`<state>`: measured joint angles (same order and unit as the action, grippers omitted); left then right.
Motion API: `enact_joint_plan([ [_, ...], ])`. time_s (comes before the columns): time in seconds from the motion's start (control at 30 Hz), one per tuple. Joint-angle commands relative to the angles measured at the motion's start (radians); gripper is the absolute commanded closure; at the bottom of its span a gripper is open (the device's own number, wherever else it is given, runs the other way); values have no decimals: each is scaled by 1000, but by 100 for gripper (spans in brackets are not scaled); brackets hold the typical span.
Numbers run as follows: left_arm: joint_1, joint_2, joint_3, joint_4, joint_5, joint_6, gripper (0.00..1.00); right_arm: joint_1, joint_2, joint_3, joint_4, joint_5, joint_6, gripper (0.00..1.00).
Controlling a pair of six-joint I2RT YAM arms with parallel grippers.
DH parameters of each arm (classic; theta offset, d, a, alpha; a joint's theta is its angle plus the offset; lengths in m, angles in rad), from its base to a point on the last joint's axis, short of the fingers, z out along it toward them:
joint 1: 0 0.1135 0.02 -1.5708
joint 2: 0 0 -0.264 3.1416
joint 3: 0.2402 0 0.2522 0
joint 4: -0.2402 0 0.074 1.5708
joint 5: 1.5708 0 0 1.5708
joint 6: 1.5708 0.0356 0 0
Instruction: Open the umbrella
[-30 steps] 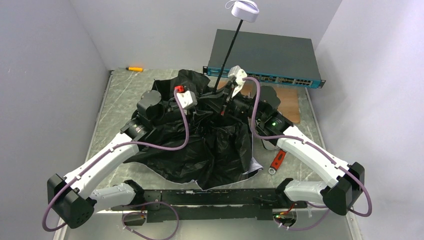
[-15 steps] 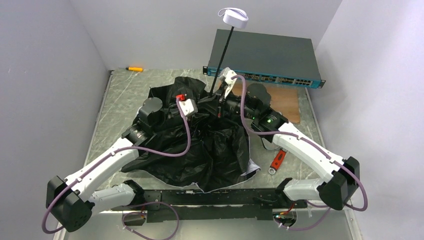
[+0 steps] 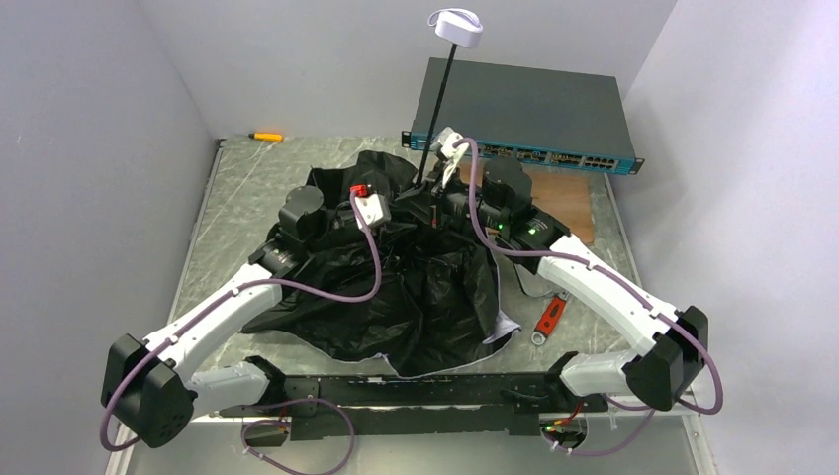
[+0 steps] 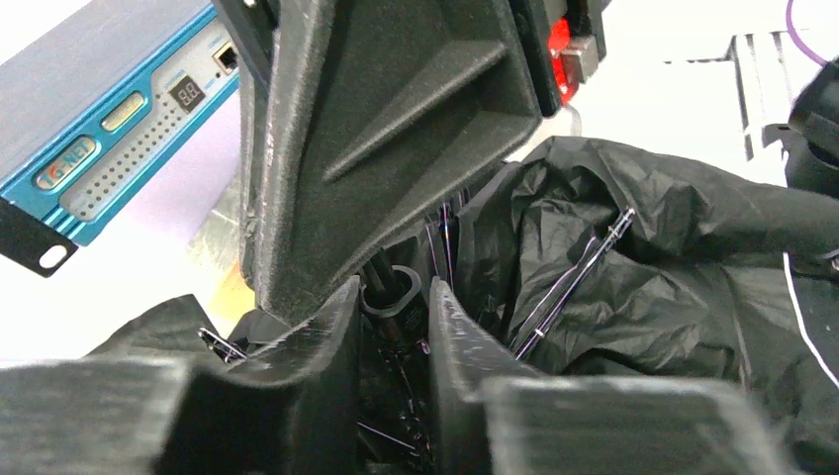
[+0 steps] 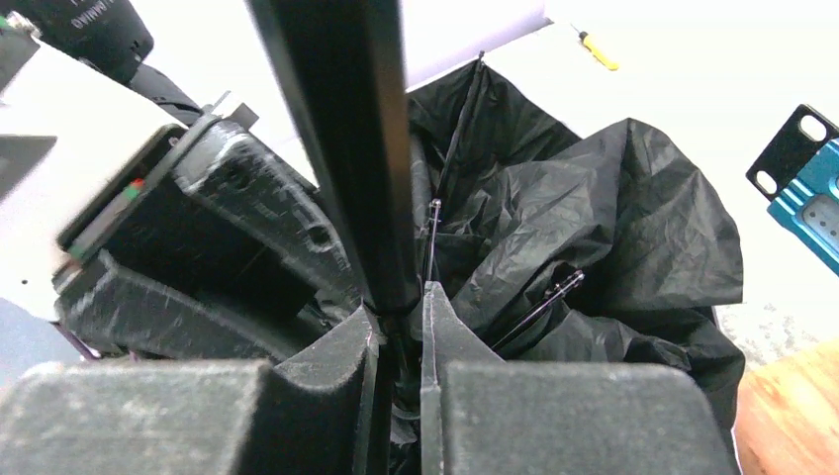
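Observation:
The umbrella's black canopy [image 3: 416, 297] lies crumpled over the middle of the table. Its thin black shaft [image 3: 440, 109] rises steeply from the heap to the small pale handle [image 3: 455, 25] high at the back. My left gripper [image 3: 401, 206] reaches into the folds from the left. In the left wrist view my left gripper [image 4: 394, 289] is slightly open at a black collar [image 4: 396, 302] round the shaft's base. My right gripper [image 3: 435, 208] comes in from the right, and the right wrist view shows my right gripper [image 5: 399, 302] shut on the shaft [image 5: 341, 148] low down. Thin ribs [image 4: 574, 282] show among the folds.
A large dark grey box with a teal front [image 3: 524, 104] stands at the back right, close behind the shaft. A wooden board [image 3: 569, 203] lies before it. A red-handled tool [image 3: 549, 319] rests right of the canopy. A yellow pen [image 3: 264, 137] lies at the back left. Walls close both sides.
The shaft has swung left and stands more upright, its handle shifted left. My left gripper is opening at the collar. Both wrists moved slightly down.

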<state>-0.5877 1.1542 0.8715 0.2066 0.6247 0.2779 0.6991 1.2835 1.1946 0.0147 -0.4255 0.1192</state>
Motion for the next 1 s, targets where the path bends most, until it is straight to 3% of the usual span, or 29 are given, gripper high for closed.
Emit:
enact_joint_plan([
  [0.0,100,5,-72,-315,29,83,62,-24,-111,113,254,-53,72,100],
  [0.13,100,-112,74,-399,192,77,33,-24,-145,-51,272,-107,52,100],
  [0.23,102,-184,195,-582,258,134,29,-23,-156,-125,313,-138,53,100],
  [0.3,112,-219,252,-670,281,154,29,-17,-151,-148,344,-157,57,100],
  [0.43,161,-229,373,-569,291,13,33,12,-123,-164,347,-202,18,100],
  [0.63,160,-74,564,-454,266,-166,52,63,-100,-180,354,-214,-18,100],
  [0.73,151,-53,544,-398,306,-210,58,85,-92,-171,349,-203,-28,100],
  [0.97,84,-43,491,-320,314,-258,56,112,-74,-150,315,-191,-65,100],
])
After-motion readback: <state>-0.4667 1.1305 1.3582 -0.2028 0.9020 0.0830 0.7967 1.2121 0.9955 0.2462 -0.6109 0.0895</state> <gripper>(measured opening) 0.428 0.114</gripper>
